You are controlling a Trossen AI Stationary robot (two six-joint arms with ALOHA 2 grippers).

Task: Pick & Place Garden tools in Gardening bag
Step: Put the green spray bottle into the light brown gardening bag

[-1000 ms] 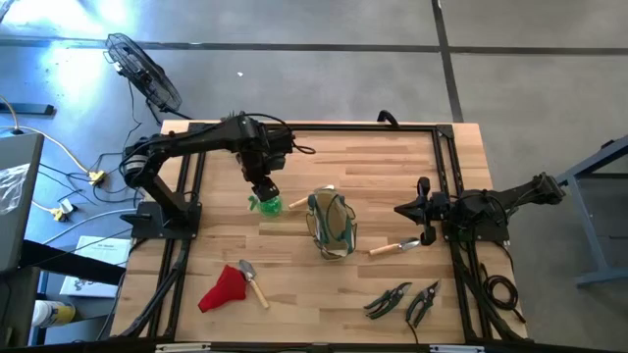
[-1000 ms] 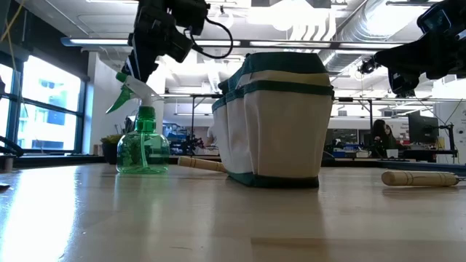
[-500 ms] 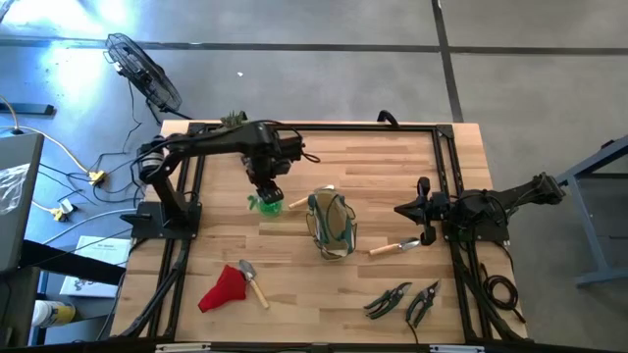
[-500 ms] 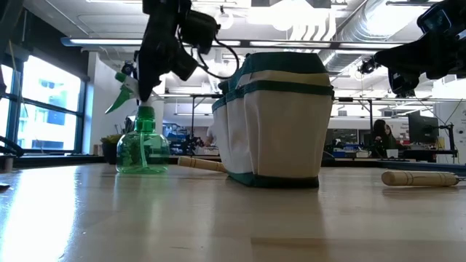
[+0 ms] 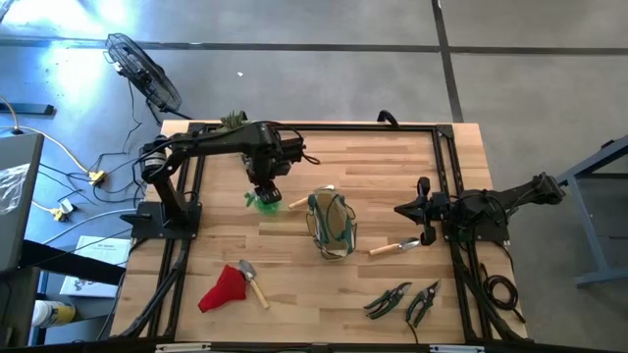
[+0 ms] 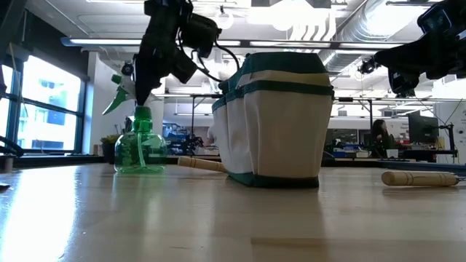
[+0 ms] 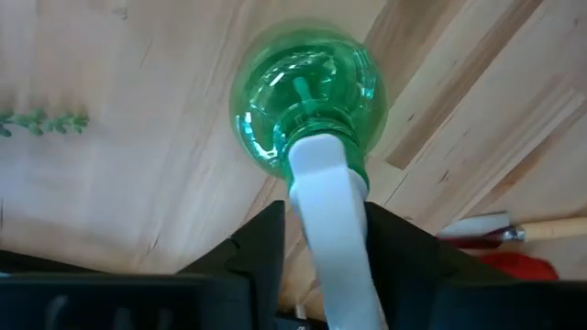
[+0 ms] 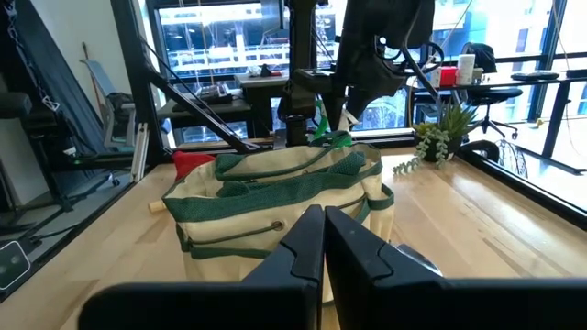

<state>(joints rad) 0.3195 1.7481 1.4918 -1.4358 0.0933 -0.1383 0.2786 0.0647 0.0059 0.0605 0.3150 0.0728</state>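
Beside the left gripper [image 7: 321, 243] stands the gardening bag [image 5: 332, 224]; its fingers pinch the translucent green spray bottle [image 7: 307, 96] by its white head.

Grey concrete floor [image 5: 324, 69] around the wooden worktop [image 5: 378, 157] — a floor fan [image 5: 144, 74] nearby, bright windows [image 6: 44, 105], ceiling ducts [image 6: 364, 25] overhead.

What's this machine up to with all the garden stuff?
It is packing garden tools into the bag in the middle of the table. Right now the left gripper is down over the green spray bottle, its fingers on either side of the white spray head, the bottle tipping slightly. The right gripper waits shut at the side. Trowels, shears and the red glove lie on the table, not yet packed.
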